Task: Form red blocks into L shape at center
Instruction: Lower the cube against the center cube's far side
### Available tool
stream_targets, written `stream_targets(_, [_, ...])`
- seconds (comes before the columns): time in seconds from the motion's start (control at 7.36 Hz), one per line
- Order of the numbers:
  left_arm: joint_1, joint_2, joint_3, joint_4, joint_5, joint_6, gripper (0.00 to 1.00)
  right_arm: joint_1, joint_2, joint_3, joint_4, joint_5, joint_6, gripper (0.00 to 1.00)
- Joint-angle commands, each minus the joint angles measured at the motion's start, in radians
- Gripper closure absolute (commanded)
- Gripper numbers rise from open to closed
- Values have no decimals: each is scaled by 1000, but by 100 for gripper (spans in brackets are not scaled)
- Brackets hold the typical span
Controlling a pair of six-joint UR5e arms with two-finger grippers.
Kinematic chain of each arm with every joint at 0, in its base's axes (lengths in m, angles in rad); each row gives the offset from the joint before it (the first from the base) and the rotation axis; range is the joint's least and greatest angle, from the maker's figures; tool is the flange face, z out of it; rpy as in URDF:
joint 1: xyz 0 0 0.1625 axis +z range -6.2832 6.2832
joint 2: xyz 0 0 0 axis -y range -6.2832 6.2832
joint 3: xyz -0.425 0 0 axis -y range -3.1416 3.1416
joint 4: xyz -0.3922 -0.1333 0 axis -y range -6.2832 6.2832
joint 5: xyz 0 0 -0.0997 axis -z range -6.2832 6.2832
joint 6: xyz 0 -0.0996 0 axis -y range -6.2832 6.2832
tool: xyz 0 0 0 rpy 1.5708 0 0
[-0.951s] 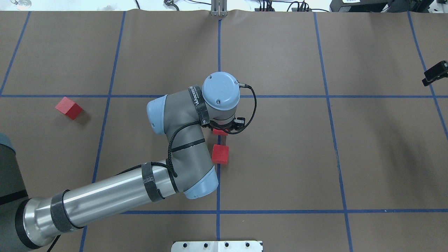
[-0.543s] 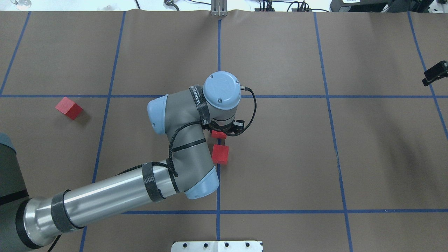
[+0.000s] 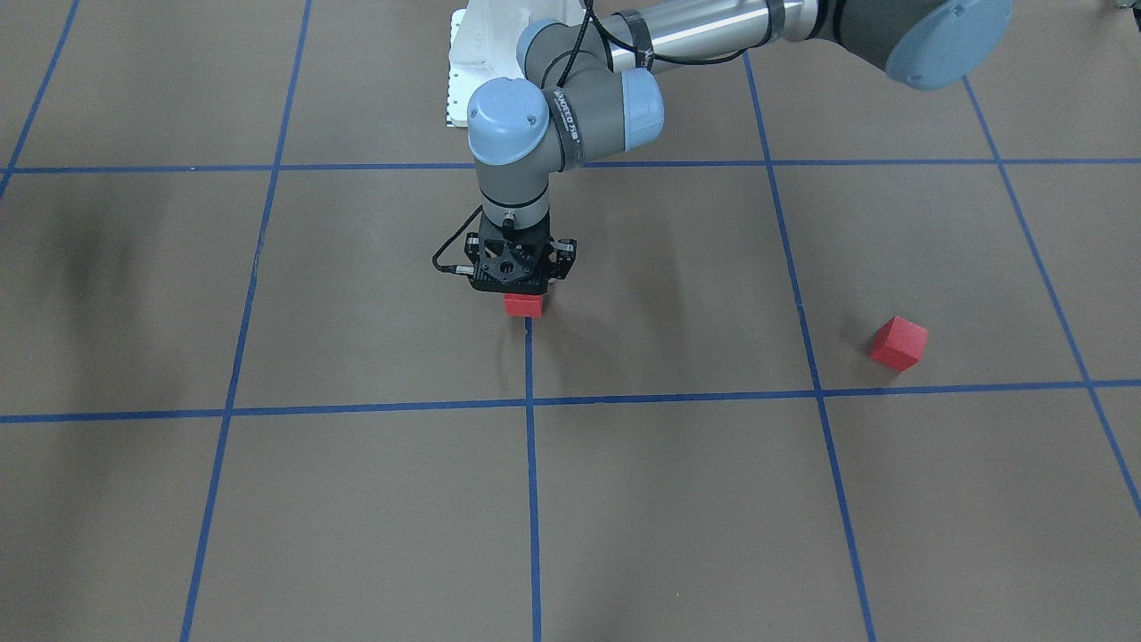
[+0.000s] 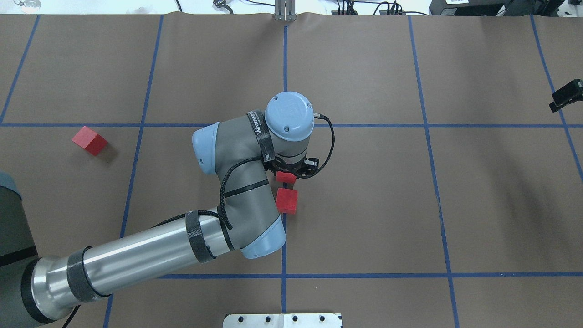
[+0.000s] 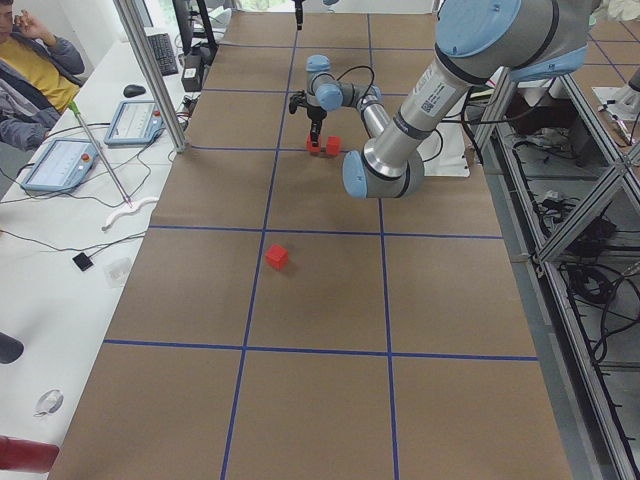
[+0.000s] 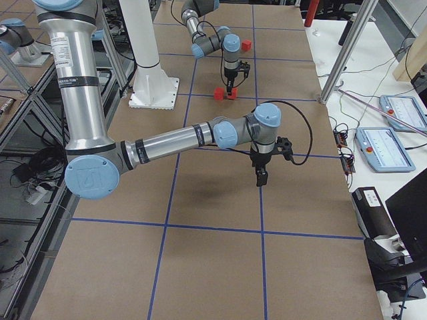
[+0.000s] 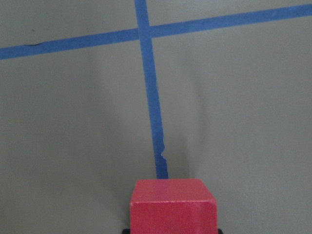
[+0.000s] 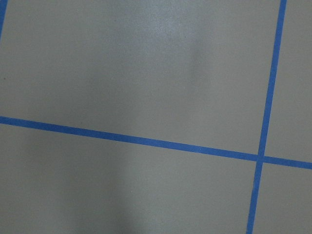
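My left gripper [image 3: 522, 296] points straight down over the middle blue tape line and is shut on a red block [image 3: 523, 306], held at or just above the brown floor. In the left wrist view this block [image 7: 172, 204] fills the bottom centre, on the tape line. A second red block [image 4: 287, 201] lies on the floor just on the robot's side of it, a small gap apart. The third red block [image 4: 89, 140] lies far to the left, turned at an angle. My right gripper [image 6: 260, 177] hangs over a tape crossing at the far right; I cannot tell its state.
The white metal base plate [image 4: 282, 320] sits at the near table edge. The left arm's elbow and forearm [image 4: 237, 205] lie just left of the two centre blocks. An operator [image 5: 30, 70] sits beyond the table's far side.
The left wrist has shifted slightly and the held block has come a little closer to the block on the floor. Neither of the other blocks has moved.
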Motion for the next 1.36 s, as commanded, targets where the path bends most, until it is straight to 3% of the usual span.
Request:
stream_targets(0.0, [4, -1, 0, -4, -6, -2, 87, 0, -3, 0, 0, 0, 0, 1])
stream_targets(1.22, [22, 4, 7, -9, -5, -3, 79, 0, -3, 0, 0, 0, 2, 1])
